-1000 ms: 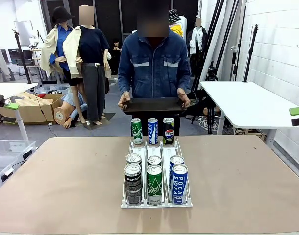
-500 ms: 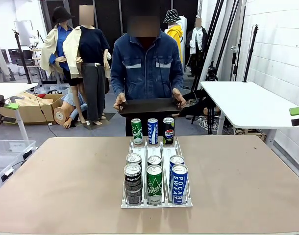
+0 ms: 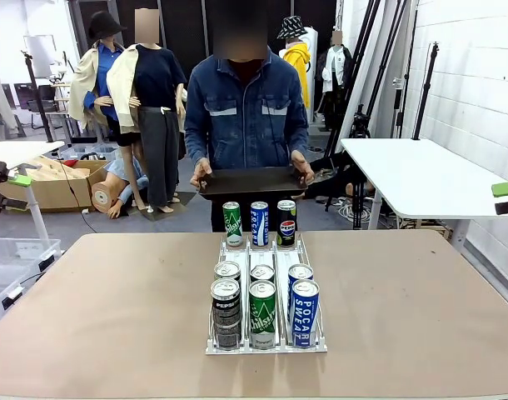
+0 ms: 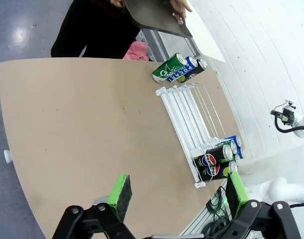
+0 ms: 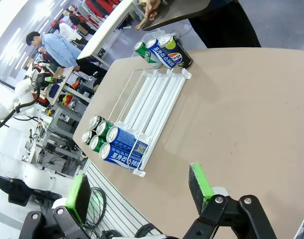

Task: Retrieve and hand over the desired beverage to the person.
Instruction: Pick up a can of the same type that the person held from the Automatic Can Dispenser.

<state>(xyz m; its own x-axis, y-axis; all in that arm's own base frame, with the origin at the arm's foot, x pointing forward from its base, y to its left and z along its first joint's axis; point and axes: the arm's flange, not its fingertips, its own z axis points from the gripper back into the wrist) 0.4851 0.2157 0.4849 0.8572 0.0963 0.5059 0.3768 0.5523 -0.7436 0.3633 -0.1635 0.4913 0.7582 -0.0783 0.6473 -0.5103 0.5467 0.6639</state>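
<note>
Standing at the far edge with a tray

Person (image 3: pixel 247 117) in a dark blue denim jacket with pale stripes across the chest. Upright behind the far side of the table (image 3: pixel 112 317), centred on the drinks. Both hands are closed on a flat dark tray (image 3: pixel 252 180): one hand (image 3: pixel 202 173) at its picture-left end, the other hand (image 3: pixel 303 169) at its picture-right end. The tray is roughly level, at about waist height, above and behind the far cans and clear of them.

Drinks: a white three-lane rack (image 3: pixel 266 346) sits mid-table, running from the robot's side toward the person.
- Far end: three cans upright, side by side. Far green can (image 3: pixel 231 224), far Pocari can (image 3: pixel 260 223), far Pepsi can (image 3: pixel 286 222). Cannot tell whether they stand on the rack or on the table just past it.
- Near end: two cans deep in each lane. Front row is near Pepsi can (image 3: pixel 226 313), near green can (image 3: pixel 262 314), near Pocari Sweat can (image 3: pixel 305 312). The second-row cans (image 3: pixel 262 273) stand just behind them.
- The middle stretch of the lanes is bare.

Left gripper (image 4: pixel 178 186): above the tabletop on the robot's side, well apart from the rack. Jaws spread wide, nothing between the green pads.

Right gripper (image 5: pixel 139 179): also over the near part of the table, jaws spread wide, holding nothing. The near cans lie ahead of it.

A white side table (image 3: pixel 420 175) stands off to picture right, well apart.
</note>
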